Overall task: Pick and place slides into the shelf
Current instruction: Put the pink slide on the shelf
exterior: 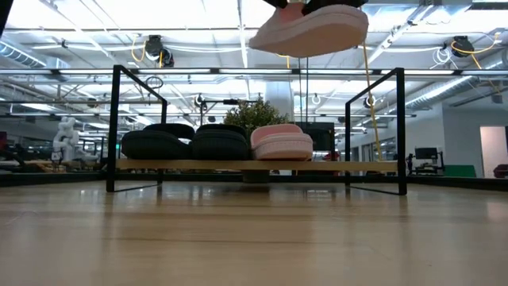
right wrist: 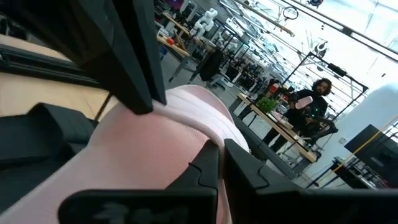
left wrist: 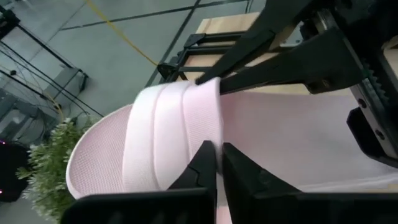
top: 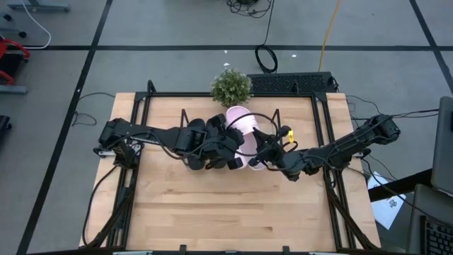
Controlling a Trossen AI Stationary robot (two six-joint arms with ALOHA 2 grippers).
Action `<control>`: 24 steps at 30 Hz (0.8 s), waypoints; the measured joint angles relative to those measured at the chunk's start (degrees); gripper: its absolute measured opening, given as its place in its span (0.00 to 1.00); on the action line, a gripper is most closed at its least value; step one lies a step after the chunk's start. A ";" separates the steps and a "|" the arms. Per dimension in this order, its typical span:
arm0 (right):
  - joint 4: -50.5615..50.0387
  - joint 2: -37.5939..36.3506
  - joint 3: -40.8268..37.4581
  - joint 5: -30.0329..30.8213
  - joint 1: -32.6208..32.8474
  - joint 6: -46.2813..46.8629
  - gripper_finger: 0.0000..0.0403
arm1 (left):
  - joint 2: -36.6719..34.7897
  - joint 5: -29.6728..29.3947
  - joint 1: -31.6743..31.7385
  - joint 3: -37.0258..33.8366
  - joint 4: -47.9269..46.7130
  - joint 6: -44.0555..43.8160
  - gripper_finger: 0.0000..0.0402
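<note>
Currently | shelf: two black slides, then one pink slide placed, right slot free | fourth pink slide: aloft above shelf | left gripper: closed on its strap edge | right gripper: pinching its rim | remaining: lower, release last slide.

Right pincer, its 2 dark fingers nearly together, pressed against a pale pink slide. Wooden tabletop behind; a person stands far off.
</note>
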 joint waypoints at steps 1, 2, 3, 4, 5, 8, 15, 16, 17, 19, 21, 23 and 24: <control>-0.58 -0.02 0.00 0.08 0.00 0.02 0.00 | 0.15 0.32 0.12 0.00 0.01 0.05 0.01; -1.31 -0.02 0.00 0.08 0.00 0.00 0.00 | 0.32 0.93 0.25 0.00 -0.07 0.22 0.01; -1.95 -0.02 0.00 0.10 0.00 0.07 0.00 | 0.41 1.39 0.38 0.00 -0.09 0.51 0.01; -2.53 -0.02 0.00 0.32 0.00 0.55 0.00 | 0.78 1.39 0.40 0.00 -0.01 0.84 0.01; -3.09 -0.02 0.00 0.83 0.00 1.23 0.00 | 0.90 1.10 0.40 0.00 0.41 1.04 0.00; -3.73 -0.02 0.00 1.30 0.02 1.68 0.00 | 1.09 0.29 0.40 0.00 0.51 1.38 0.00; -3.77 -0.02 0.00 1.39 0.00 1.70 0.00 | 1.08 -1.48 0.17 0.00 0.32 2.22 0.00; -3.77 -0.02 0.00 1.62 0.02 1.70 0.00 | 1.08 -1.91 -0.01 0.00 0.37 2.53 0.00; -3.77 -0.02 0.00 2.02 0.04 1.70 0.01 | 1.08 -2.66 -0.13 0.00 0.43 2.83 0.00; -3.78 -0.02 0.00 2.67 0.07 1.70 0.03 | 1.08 -4.41 -0.48 0.00 0.31 3.21 0.00; -3.65 -0.02 0.03 2.76 0.08 1.49 0.04 | 1.10 -6.12 -0.67 0.00 -0.21 3.21 0.00; -3.51 -0.02 0.04 2.78 0.13 1.48 0.05 | 1.10 -6.39 -0.71 0.00 -0.61 3.23 0.00; -3.51 -0.02 0.04 2.81 0.13 1.46 0.06 | 1.10 -6.40 -0.71 0.00 -0.79 3.21 0.00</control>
